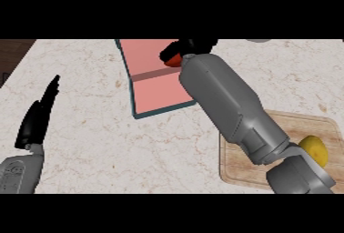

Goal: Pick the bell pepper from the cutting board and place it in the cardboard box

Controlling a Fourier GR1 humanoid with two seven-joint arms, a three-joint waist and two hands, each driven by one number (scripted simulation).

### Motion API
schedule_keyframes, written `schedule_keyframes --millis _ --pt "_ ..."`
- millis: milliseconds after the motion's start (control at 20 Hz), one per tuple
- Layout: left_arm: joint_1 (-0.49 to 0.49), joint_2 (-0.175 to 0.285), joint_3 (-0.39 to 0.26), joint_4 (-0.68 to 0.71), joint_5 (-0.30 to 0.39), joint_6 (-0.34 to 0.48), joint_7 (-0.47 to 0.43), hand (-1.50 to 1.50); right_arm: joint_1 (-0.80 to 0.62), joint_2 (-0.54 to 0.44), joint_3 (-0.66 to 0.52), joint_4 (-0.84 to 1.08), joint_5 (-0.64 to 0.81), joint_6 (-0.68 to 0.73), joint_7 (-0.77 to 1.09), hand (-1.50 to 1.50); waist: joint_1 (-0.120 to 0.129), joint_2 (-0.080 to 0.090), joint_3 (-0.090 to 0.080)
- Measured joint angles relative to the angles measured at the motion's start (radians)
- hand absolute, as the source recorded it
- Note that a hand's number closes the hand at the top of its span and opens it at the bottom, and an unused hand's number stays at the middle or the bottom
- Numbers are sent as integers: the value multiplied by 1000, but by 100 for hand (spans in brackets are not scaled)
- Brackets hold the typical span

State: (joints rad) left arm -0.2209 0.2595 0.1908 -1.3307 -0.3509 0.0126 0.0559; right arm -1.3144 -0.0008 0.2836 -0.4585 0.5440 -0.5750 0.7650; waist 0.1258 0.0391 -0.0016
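The pepper point(174, 59) shows only as a small red patch at the tip of the right hand point(193, 46). That hand's black fingers are curled round the pepper and hide most of it. Hand and pepper lie over the far right part of the box point(153, 84), inside its outline. Whether the pepper touches the box's floor cannot be told.

The box is a shallow open tray with a pink inside and a thin teal rim. A crease runs across its middle. It sits slightly askew at the far centre of the desk point(101, 150). The grey right forearm point(225, 100) slants from the lower right up to the box and covers the box's near right corner.

The board point(238, 170) is pale wood and lies at the near right, well apart from the box, with the forearm passing over its left part. A yellow item point(314, 150), rounded, rests on the board beside the forearm.

At the left edge the left hand point(37, 119) is at rest, its fingers straight, pressed together and pointing up, holding nothing.
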Motion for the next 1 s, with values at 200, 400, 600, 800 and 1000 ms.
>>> schedule_keyframes --millis 200,400,600,800,1000 --pt "-9 -6 -2 10 0 4 -8 0 -11 0 -8 36 -46 -66 -71 -150 5 2 0" --pt "-21 4 6 33 -1 5 -18 0 -16 0 -6 43 -70 -164 -157 -150 1 1 0" --pt "-7 4 13 37 1 11 -24 0 -13 -1 -30 36 -103 -270 -239 -150 -13 -5 1" --pt "-2 20 28 29 10 2 -10 0 1 -2 -55 7 -155 -351 -309 -150 -32 -14 1" --pt "42 21 44 10 20 6 -6 0 46 -2 -103 -57 -214 -373 -405 -150 -69 -25 2"
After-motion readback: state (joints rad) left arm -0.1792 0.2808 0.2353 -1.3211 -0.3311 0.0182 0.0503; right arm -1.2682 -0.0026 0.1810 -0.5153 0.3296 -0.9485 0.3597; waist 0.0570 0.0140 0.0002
